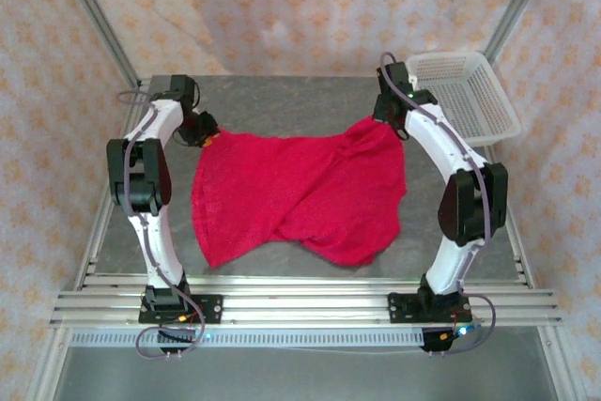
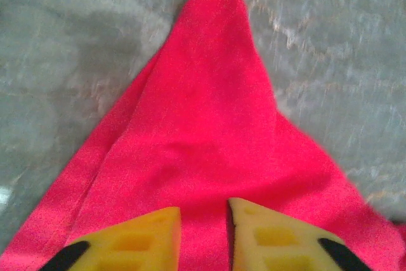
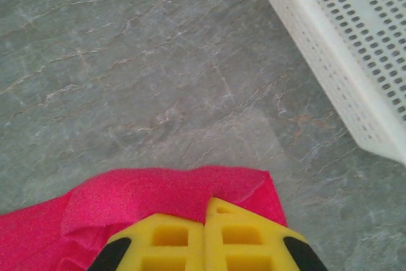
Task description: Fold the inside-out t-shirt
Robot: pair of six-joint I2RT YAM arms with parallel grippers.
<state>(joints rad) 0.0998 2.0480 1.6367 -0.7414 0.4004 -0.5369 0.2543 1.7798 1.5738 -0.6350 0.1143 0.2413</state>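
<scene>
The inside-out t-shirt (image 1: 291,194) lies spread and rumpled on the grey table, bright red, with a diagonal fold across its middle. My left gripper (image 1: 208,135) is at its far left corner. In the left wrist view the yellow fingers (image 2: 273,236) stand a little apart over the cloth (image 2: 203,125), which runs through the gap between them; the gripper (image 2: 204,211) is open. My right gripper (image 1: 383,119) is at the far right corner. In the right wrist view the gripper (image 3: 208,204) has its fingers pressed together on the edge of the t-shirt (image 3: 158,191).
A white perforated basket (image 1: 465,96) stands at the back right corner of the table, close to my right gripper, and its wall (image 3: 330,61) is near in the right wrist view. Bare grey tabletop (image 1: 282,100) lies behind the shirt. Metal rails run along the front edge.
</scene>
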